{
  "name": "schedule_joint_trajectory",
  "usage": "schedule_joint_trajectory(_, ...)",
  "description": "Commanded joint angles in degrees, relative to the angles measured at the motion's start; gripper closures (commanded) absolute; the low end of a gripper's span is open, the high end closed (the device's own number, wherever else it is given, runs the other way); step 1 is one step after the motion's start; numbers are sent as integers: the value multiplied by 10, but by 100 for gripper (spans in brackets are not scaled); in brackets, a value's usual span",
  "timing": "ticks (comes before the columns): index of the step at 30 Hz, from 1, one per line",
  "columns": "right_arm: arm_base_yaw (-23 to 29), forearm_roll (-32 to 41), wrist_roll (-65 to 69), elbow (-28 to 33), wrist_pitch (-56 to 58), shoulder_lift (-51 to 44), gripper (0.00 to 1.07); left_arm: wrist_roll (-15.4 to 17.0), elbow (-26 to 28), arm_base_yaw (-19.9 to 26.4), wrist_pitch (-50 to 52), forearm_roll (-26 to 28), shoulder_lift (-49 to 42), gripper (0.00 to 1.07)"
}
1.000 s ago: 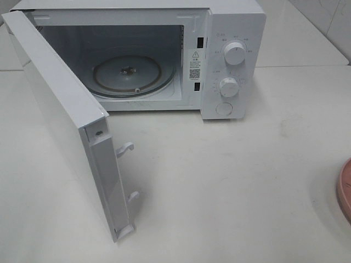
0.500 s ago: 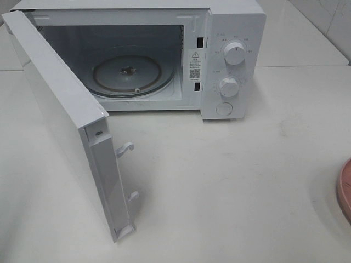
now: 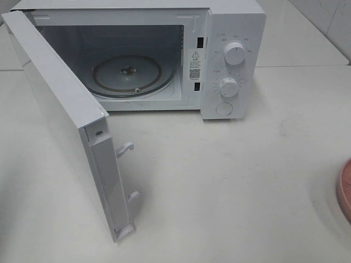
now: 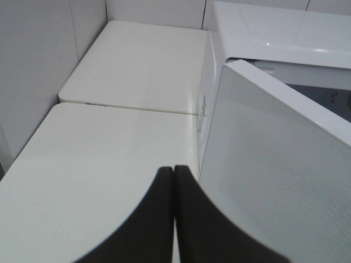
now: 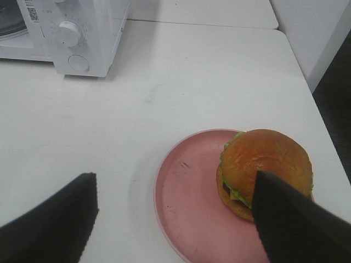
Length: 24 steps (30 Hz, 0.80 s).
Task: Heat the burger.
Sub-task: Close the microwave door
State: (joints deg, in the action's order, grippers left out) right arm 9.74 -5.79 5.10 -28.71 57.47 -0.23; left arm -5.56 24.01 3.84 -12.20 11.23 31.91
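White microwave (image 3: 219, 55) stands at the back of the white table (image 3: 230, 181), its door (image 3: 60, 120) swung wide open toward the left side of the high view. Two latch hooks (image 3: 127, 148) stick out from the door's free edge. Cavity open to view; glass turntable (image 3: 131, 75) inside, nothing resting on it. Control panel on the right of the oven carries two round knobs, upper (image 3: 235, 53) and lower (image 3: 228, 86), with a round button (image 3: 224, 108) below them.

Pink plate (image 5: 192, 203) sits on the table well to the right of the microwave; only its rim (image 3: 345, 189) shows at the edge of the high view. The burger (image 5: 266, 170) lies on the plate, set toward one side of it, bun top glossy brown, green lettuce frill showing beneath.

Left gripper (image 4: 174, 172): jaws closed, the two dark tips touching, nothing between them. It hangs over the table just outside the open door, near the tiled wall.

Right gripper (image 5: 175, 208): jaws open wide, poised above the plate. One fingertip (image 5: 285, 219) overlaps the burger in the wrist view; contact cannot be told.
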Motion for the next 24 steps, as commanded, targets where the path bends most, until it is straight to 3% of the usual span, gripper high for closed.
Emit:
schedule_joint_trajectory(1,-3,-1,-8,1,-5,-18,32,-2,-26,1,84,6,11,107)
schedule_joint_trajectory(6,-3,-1,-8,1,-5,-18,32,-2,-89,1,241,-8,56,107)
schedule_joint_trajectory(13,-3,-1,-8,1,-5,-18,32,3,-108,1,325,-67,123,107)
schedule_joint_trajectory(19,-3,-1,-8,1,-5,-18,32,56,-111,1,410,-134,207,107)
schedule_joint_trajectory(20,-3,-1,-8,1,-5,-18,32,89,-111,1,435,-161,239,107)
schedule_joint_trajectory(24,-3,-1,-8,1,-5,-18,32,127,-111,1,465,-205,282,107)
